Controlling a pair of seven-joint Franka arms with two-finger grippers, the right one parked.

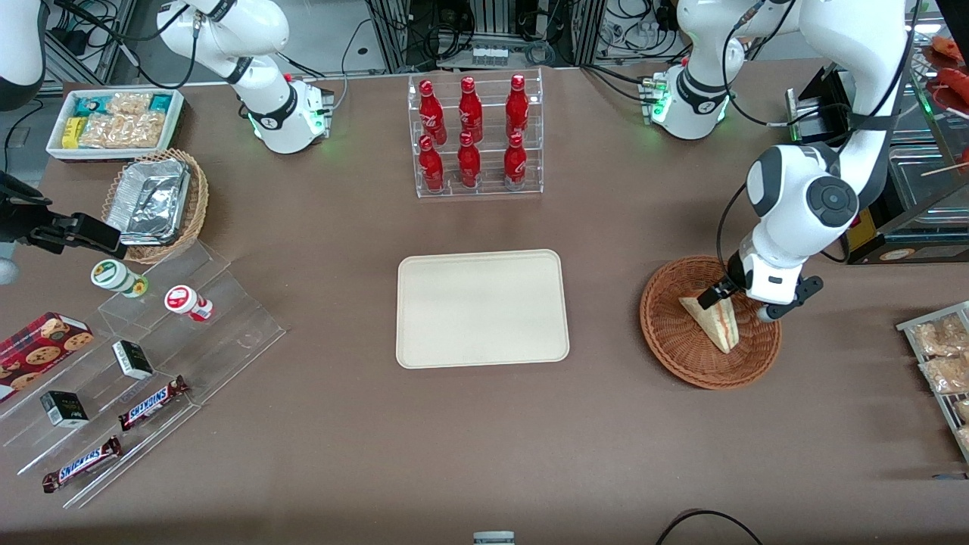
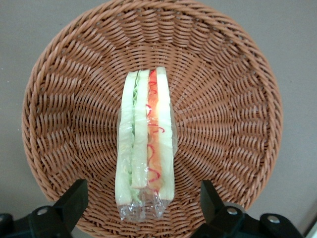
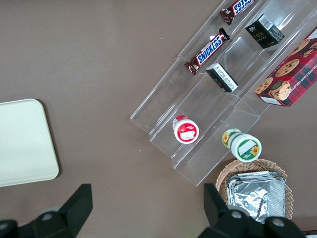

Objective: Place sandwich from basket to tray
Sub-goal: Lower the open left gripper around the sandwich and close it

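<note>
Wrist view: hand [image 2: 143, 206] astride sandwich [image 2: 146, 144].

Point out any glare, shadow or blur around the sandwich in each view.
Left wrist view: sandwich sharp, its clear wrap glinting at the end nearest the open gripper; basket evenly lit. Front view: arm's soft shadow falls inside the basket beside the sandwich; tray glare-free.

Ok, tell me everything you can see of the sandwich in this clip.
The triangular wedge sandwich of pale bread lies in the round reddish-brown woven wicker basket, wrapped in clear film that bunches at one end. Its cut edge faces up, showing green lettuce, pale bread, then orange and red filling. The basket alone touches it. The left arm's pincer hovers above it, open, one finger to each side, not touching.
</note>
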